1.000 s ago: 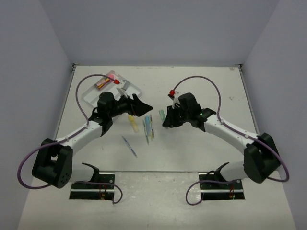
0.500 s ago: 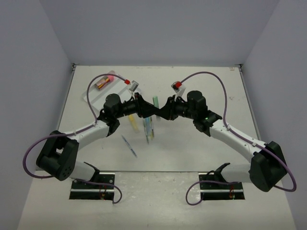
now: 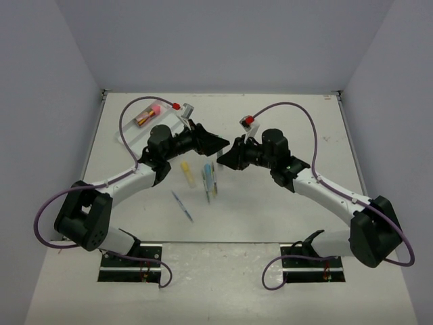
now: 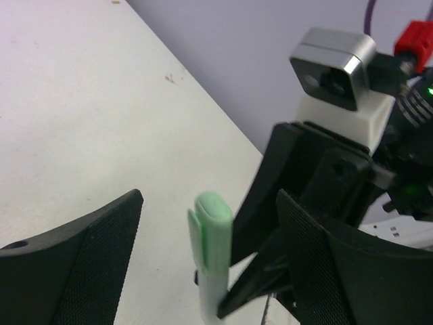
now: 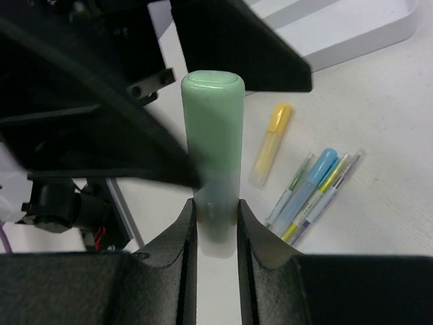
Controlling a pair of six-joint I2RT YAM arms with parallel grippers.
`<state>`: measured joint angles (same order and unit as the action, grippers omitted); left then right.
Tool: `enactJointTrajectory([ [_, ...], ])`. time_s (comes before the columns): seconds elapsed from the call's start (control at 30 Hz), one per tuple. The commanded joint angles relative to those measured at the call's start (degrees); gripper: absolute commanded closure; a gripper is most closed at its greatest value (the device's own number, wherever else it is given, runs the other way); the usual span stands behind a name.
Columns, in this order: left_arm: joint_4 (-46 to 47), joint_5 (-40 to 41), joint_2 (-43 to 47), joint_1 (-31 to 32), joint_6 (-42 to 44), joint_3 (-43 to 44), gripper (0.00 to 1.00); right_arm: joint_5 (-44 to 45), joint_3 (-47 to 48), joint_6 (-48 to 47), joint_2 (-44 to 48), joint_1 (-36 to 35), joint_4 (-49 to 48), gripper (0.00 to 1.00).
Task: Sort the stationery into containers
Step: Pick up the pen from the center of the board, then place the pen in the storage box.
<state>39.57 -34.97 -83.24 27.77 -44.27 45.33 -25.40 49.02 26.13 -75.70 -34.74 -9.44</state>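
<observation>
Overhead view: left hand [image 3: 218, 144] and right hand [image 3: 229, 154] meet tip to tip above the middle of the bench [image 3: 284, 203]; what sits between them is too small to tell from here; at the far left, partly hidden by the left arm, lies the tray [image 3: 127, 132] with a pink-capped tube [image 3: 146, 115] in it, which compartment I cannot tell; on the bench under the hands lie a yellow highlighter [image 3: 187, 173] and a blue-capped marker [image 3: 208, 176] with thin pens [image 3: 214, 181] just beside it; a lone pen [image 3: 182, 206] lies nearer the arm bases, apart from the rest.

Left wrist view: a pale green highlighter [image 4: 211, 250] stands cap up between the left hand's fingers [image 4: 74, 257]; both stand clear of it, so that hand is released; the right hand grips it from below, its wrist camera [image 4: 335, 68] above.

Right wrist view: the right hand is clenched on the highlighter's barrel, a finger pressing each side, cap pointing away; the left hand's dark fingers flank the cap; beyond, the yellow highlighter, marker and pens lie on the bench, the tray's corner at upper right.
</observation>
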Motion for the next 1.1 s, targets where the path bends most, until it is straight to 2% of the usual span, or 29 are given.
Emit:
enactJointTrajectory([
  [0.0, -2.13, 7.64, 0.63, -0.43, 2.52, 2.30, 0.26, -3.36, -0.51, -0.73, 1.96, -1.55, -3.14, 1.00],
  [0.13, -2.05, 7.33, -0.21, -0.44, 2.27, 2.80, 0.53, -4.70, -1.02, -0.66, 2.46, -1.55, -4.06, 1.00],
  [0.17, -1.89, 7.06, -0.48, -0.43, 2.03, 2.83, 0.53, -4.75, -1.11, -0.64, 2.49, -1.55, -4.10, 1.00],
  [0.2, -1.37, 6.21, -0.95, -0.43, 1.68, 2.95, 0.65, -4.69, -1.06, -0.51, 2.61, -1.55, -4.10, 1.00],
  [0.33, -0.02, 3.18, -2.15, -0.43, 1.08, 3.18, 0.98, -2.78, -0.25, 0.00, 2.70, -1.55, -3.26, 1.00],
  [0.4, -0.94, 2.33, -2.73, -0.43, 1.68, 4.09, 1.00, -1.39, 0.30, 0.51, 2.39, -1.47, -2.50, 1.00],
  [0.43, -4.42, 2.87, -2.94, -0.43, 3.81, 5.92, 1.00, -1.02, 0.48, 0.63, 2.31, -1.47, -2.27, 0.95],
  [0.47, -6.46, 4.37, -3.39, -0.43, 7.07, 7.11, 1.00, 0.22, 0.61, 0.95, 2.31, -1.47, -1.62, 0.71],
  [0.5, -13.19, 6.37, -3.83, -0.43, 9.78, 10.81, 1.00, 1.57, 0.70, 1.16, 2.31, -1.47, -0.87, 0.46],
  [0.53, -19.02, 9.02, -4.40, -0.43, 12.85, 13.99, 1.00, 3.17, 0.92, 1.01, 2.31, -1.47, 0.24, 0.15],
  [0.57, -23.82, 12.59, -5.21, -0.50, 15.95, 17.22, 1.00, 5.35, 1.38, 0.94, 2.18, -1.47, 1.92, 0.03],
  [0.6, -33.03, 20.73, -7.38, -0.78, 21.87, 20.96, 1.00, 11.34, 3.07, -0.03, 1.81, -1.40, 7.19, 0.01],
  [0.67, -43.28, 37.39, -12.93, -1.72, 33.42, 32.71, 1.00, 19.90, 4.78, -1.22, 1.62, -1.07, 14.92, 0.01],
  [0.77, -47.81, 51.33, -19.48, -4.53, 44.86, 44.17, 1.00, 25.20, 4.27, -1.46, 3.41, 0.36, 18.07, 0.01],
  [0.8, -47.29, 54.00, -22.27, -5.83, 50.68, 46.54, 1.00, 25.20, 3.81, -1.25, 4.26, 0.73, 18.13, 0.01],
  [0.83, -46.61, 54.04, -22.40, -7.06, 50.91, 47.98, 1.00, 24.66, 3.71, -1.17, 4.87, 0.82, 17.96, 0.01],
  [0.9, -46.19, 53.62, -27.93, -10.01, 59.89, 53.05, 1.00, 22.24, 3.28, -1.08, 5.64, 0.91, 17.34, 0.01],
  [1.0, -47.74, 53.51, -32.89, -12.12, 64.75, 57.18, 1.00, 20.90, 2.91, -0.88, 5.22, 0.89, 16.35, 0.01],
  [1.07, -47.56, 53.92, -34.69, -12.21, 66.96, 56.20, 1.00, 19.68, 2.84, -0.65, 4.59, 0.82, 15.31, 0.01],
])
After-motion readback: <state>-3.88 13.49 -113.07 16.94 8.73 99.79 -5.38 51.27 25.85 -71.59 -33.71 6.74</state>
